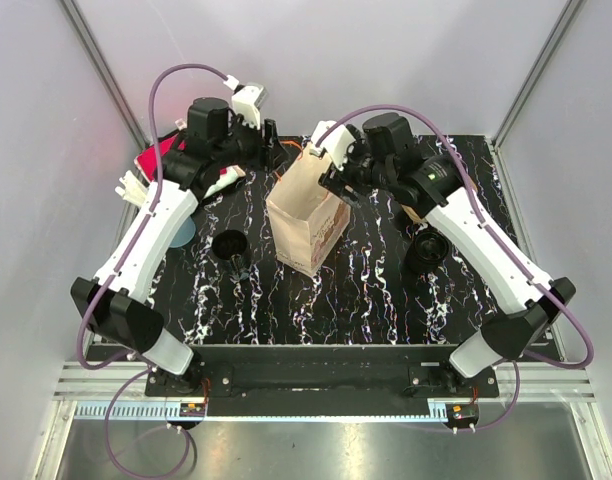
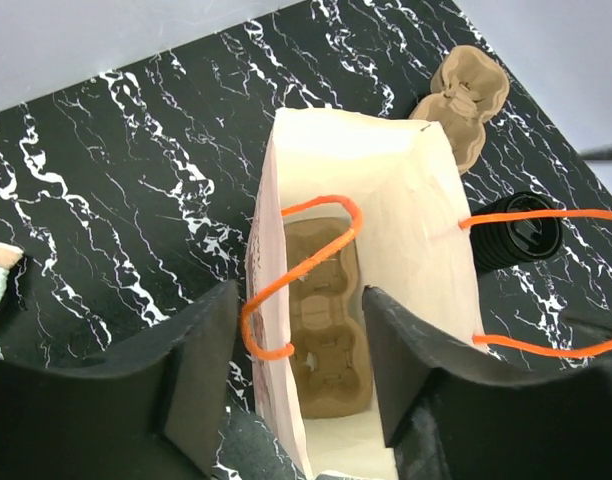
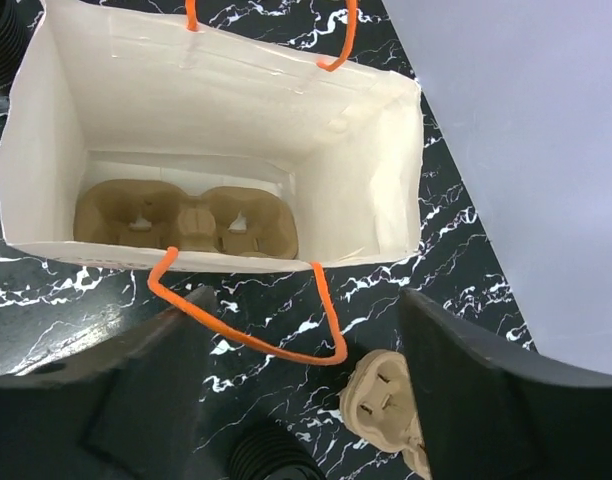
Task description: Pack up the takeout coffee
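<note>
The open white paper bag [image 1: 304,222] stands mid-table with a brown cup carrier [image 3: 184,220] lying on its bottom. My left gripper [image 2: 301,370] is open. Its fingers [image 2: 201,370] straddle the bag's near wall and one orange handle [image 2: 286,300] without touching them. My right gripper [image 3: 306,400] is open on the other side of the bag, above the table, with the other orange handle [image 3: 248,335] drooping between its fingers. One black ribbed coffee cup [image 1: 229,246] stands left of the bag. Another black cup [image 1: 426,250] stands to the right, partly under the right arm.
A second brown carrier [image 3: 386,410] lies on the black marbled table [image 1: 376,290] beside the bag, next to a black cup [image 3: 271,460]. A red and white package [image 1: 158,156] and a blue disc [image 1: 182,232] sit at the far left. Grey walls enclose the table.
</note>
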`<control>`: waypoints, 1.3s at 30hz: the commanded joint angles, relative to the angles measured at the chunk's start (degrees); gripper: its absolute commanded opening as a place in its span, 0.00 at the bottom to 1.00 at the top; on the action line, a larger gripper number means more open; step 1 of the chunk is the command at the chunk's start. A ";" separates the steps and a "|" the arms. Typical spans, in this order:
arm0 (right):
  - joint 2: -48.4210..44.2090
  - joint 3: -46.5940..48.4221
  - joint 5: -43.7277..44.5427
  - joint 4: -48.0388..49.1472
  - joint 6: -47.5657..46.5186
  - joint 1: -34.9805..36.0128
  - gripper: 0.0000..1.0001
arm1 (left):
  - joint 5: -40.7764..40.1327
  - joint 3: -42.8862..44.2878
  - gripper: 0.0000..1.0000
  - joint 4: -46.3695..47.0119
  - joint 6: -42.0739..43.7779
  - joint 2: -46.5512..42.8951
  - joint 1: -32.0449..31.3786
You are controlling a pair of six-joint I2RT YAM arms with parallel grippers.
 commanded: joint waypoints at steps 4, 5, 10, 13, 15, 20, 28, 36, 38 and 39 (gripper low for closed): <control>1.25 2.38 -1.17 2.76 -1.00 0.17 0.32 | 1.52 5.79 0.23 0.57 1.88 3.11 0.34; 1.42 2.65 -1.61 2.76 -0.56 0.17 0.22 | 1.52 6.49 0.17 0.22 1.97 3.55 0.43; 1.43 8.26 -0.56 1.88 2.16 0.17 0.00 | 4.58 17.89 0.00 -3.12 3.02 7.68 0.25; 0.46 13.45 -0.56 0.12 5.50 0.08 0.00 | 7.06 22.13 0.00 -4.00 2.50 7.51 0.25; -0.50 15.91 -1.26 -0.84 6.38 0.17 0.00 | 7.41 21.71 0.00 -2.43 2.15 5.50 0.16; -2.52 14.62 -1.70 -1.29 7.36 0.17 0.00 | 7.41 12.49 0.00 3.28 1.89 1.10 0.08; -9.47 -8.95 -3.91 2.67 5.51 0.26 0.00 | 9.08 -3.08 0.00 4.79 3.64 0.74 -1.33; -9.21 4.66 -5.57 -2.07 7.44 0.26 0.00 | 8.91 4.74 0.08 1.62 3.73 2.32 -2.12; -8.51 9.04 -5.39 -2.60 8.41 0.26 0.00 | 8.12 5.27 0.07 1.62 3.73 1.89 -2.12; -8.16 10.63 -5.04 -2.78 8.84 0.26 0.00 | 6.90 5.53 0.07 1.62 3.73 1.71 -2.21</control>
